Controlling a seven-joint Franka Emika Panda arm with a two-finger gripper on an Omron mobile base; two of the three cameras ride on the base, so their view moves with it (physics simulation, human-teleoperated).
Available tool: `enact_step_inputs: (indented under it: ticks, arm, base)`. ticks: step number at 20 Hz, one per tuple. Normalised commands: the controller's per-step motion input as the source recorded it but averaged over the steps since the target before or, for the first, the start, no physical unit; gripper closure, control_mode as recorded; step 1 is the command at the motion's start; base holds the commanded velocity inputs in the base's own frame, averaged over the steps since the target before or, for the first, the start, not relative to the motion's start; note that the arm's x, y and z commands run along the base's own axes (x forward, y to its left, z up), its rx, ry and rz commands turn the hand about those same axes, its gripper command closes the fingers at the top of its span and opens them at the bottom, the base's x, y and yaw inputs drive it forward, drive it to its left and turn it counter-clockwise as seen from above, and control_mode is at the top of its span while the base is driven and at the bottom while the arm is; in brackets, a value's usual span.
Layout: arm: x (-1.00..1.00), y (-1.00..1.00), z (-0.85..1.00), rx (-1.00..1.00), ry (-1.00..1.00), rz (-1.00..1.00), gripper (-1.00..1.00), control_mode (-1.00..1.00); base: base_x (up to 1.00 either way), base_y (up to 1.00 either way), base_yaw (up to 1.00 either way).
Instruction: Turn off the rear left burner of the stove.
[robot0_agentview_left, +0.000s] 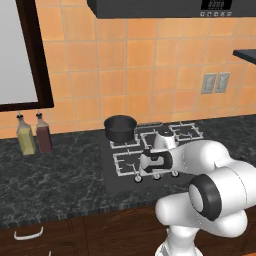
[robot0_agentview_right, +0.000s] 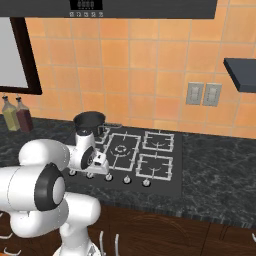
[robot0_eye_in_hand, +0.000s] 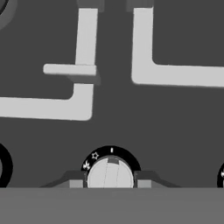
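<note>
An orange tiled wall backs a dark marbled counter, and set into that counter lies the stove, its black glass carrying grey square grates and a front row of small silver knobs. The white arm bends forward and down over the stove's front left part, so the gripper hangs low at the knob row. A black pot stands on the rear left burner, which lies beyond the gripper, toward the wall and a little to the left, with the front left grate between the two. Two bottles stand close together to the left under a dark-framed window. In the hand view one round silver knob sits between the two finger tips, each tip just beside its rim, its dark dial ring marked with small white symbols; the fingers are closed in about the knob, though actual contact cannot be told
</note>
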Motion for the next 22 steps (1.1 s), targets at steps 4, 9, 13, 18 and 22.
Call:
enact_step_inputs:
  ticks: [4, 9, 13, 18, 22]
  arm:
    - [-0.14, -0.07, 0.00, 0.09, 0.00, -0.29, 1.00, -1.00]
    - [-0.19, -0.13, 0.00, 0.13, 0.00, -0.46, 1.00, -1.00]
    - [-0.16, -0.08, 0.00, 0.12, 0.00, -0.52, 1.00, -1.00]
    - [-0.04, -0.01, -0.01, 0.09, 0.00, -0.59, 1.00, -1.00]
    - [0.00, 0.00, -0.03, 0.07, 0.01, -0.68, 1.00, -1.00]
  base:
    - [0.00, 0.00, 0.00]
    - [0.00, 0.00, 0.00]
    - [0.00, 0.00, 0.00]
    - [0.00, 0.00, 0.00]
    - [0.00, 0.00, 0.00]
